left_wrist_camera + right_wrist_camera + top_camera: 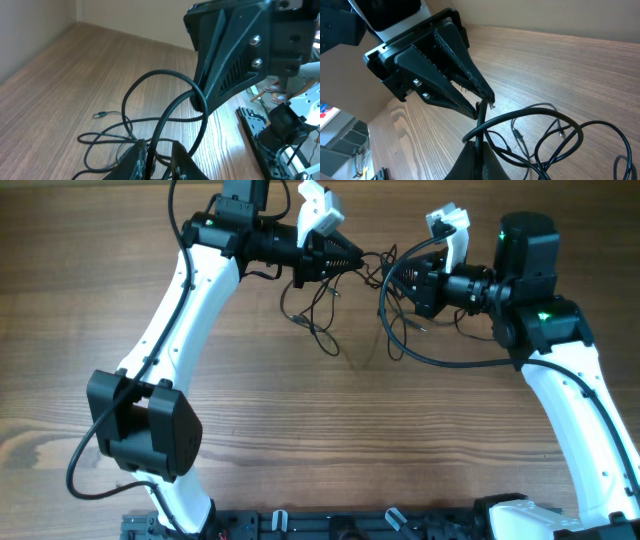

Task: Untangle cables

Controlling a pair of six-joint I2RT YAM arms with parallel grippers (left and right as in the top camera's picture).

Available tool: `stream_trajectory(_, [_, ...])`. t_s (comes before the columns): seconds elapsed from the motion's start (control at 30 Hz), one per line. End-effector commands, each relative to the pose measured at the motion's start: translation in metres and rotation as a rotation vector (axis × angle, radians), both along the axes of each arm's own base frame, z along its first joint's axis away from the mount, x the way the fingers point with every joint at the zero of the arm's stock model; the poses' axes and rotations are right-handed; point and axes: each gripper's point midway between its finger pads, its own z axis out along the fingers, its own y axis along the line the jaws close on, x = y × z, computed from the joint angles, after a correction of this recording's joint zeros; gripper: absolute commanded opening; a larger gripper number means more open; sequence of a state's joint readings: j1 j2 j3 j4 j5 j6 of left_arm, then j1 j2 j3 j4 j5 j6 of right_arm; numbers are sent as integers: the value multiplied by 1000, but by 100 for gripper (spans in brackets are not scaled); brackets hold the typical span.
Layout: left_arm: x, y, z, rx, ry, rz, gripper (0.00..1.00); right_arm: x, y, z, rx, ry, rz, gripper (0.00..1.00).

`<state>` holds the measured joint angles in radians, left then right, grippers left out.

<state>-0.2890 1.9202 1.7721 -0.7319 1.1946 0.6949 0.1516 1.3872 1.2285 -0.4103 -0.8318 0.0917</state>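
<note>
The cables lie as a loose tangle of thin black wires (pixel 318 315) on the wooden table, below and between the two arms. A small plug end (pixel 100 114) rests on the wood. My right gripper (pixel 479 147) is shut on a black cable (pixel 481 117) that rises straight to the tips of my left gripper (pixel 488 102). In the left wrist view that cable (pixel 165 75) curls in a loop and runs down between my left gripper's (pixel 159 150) fingers, which stand slightly apart with a gap beside it. Overhead, left gripper (pixel 362 258) and right gripper (pixel 392 275) nearly meet.
A thicker black cable (pixel 440 362) sweeps in a wide loop from the right wrist toward the right arm (pixel 560 380). A black rail (pixel 300 525) runs along the table's near edge. A pale wall (pixel 125 15) borders the far side.
</note>
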Motion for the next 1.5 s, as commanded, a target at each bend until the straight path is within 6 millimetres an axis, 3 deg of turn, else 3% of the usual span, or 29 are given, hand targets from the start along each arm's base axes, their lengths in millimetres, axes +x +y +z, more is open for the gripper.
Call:
stream_trajectory(0.0, [-5, -5, 6, -37, -4, -41, 18, -8, 4, 21, 34, -36, 27, 4])
stream_trajectory(0.37, [-8, -7, 5, -31, 15, -45, 18, -8, 8, 31, 71, -58, 48, 5])
stream_trajectory(0.57, [-6, -5, -1, -3, 25, -25, 8, -6, 8, 35, 82, -62, 40, 4])
stream_trajectory(0.7, [1, 3, -21, 103, 55, 48, 4, -5, 8, 37, 84, -77, 41, 4])
stream_trajectory(0.97, [7, 30, -33, 159, 91, 103, 4, 4, 3, 39, 64, -110, -3, 4])
stream_trajectory(1.13, [12, 52, -40, 189, 147, 154, 4, 7, 4, 46, 71, -149, -5, 4])
stream_trajectory(1.33, [5, 58, -45, 209, 157, 139, 8, 12, 4, 57, 92, -192, -14, 4])
stream_trajectory(1.47, [1, 58, -46, 214, 181, 136, 19, 13, 4, 61, 96, -212, -14, 4])
